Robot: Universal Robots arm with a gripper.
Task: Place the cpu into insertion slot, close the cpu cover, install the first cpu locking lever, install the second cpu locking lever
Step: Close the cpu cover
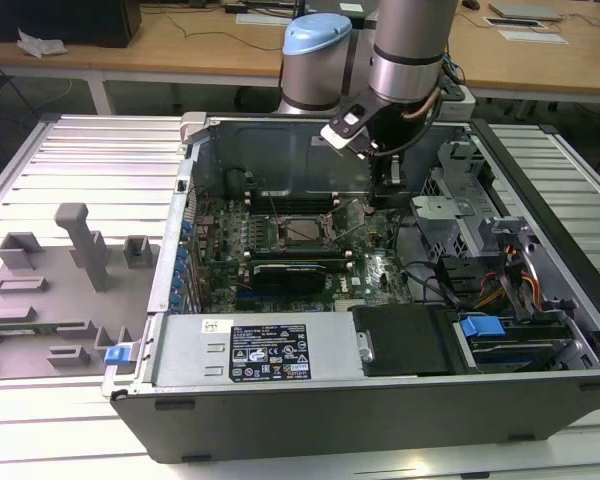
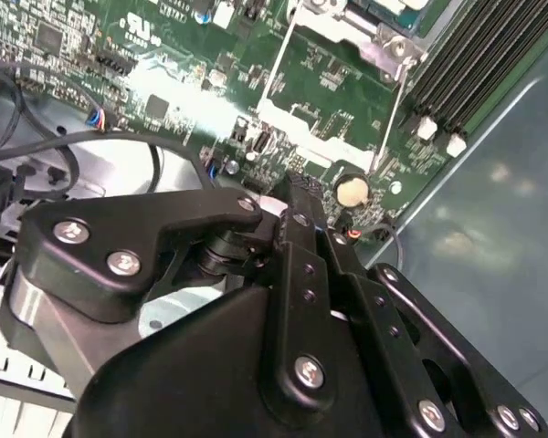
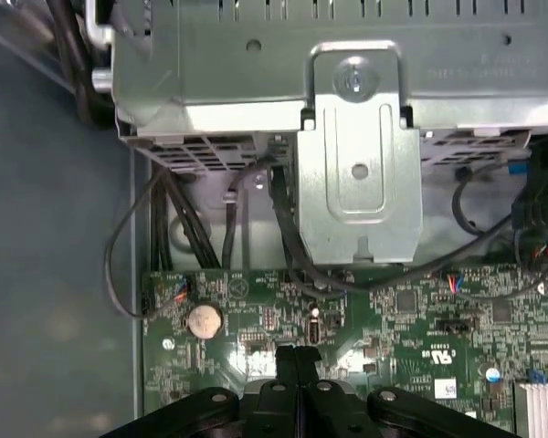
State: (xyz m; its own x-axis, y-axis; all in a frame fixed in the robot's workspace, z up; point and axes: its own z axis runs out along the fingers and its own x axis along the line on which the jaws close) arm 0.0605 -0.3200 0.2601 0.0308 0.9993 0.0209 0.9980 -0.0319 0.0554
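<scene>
Gripper [image 3: 297,354] hangs low over the motherboard [image 3: 411,310], jaws clenched on nothing, tips just beside the coin cell [image 3: 205,320]. The cpu [image 1: 303,230] appears seated in its socket mid-board, with the cpu cover [image 2: 347,26], which looks to be swung up open. Judged step is closing the cpu cover, its free edge near the tips: bear squarely on the edge, clear of coin cell and cables [image 3: 181,226], lest it slip off.

Showing a ribbed silvery table [image 1: 90,150]. Carrying an open computer case [image 1: 330,410] across the middle and the exterior view's right. Bearing a grey fixture plate [image 1: 55,300] with upright blocks at the exterior view's left, lying just beside the case.
</scene>
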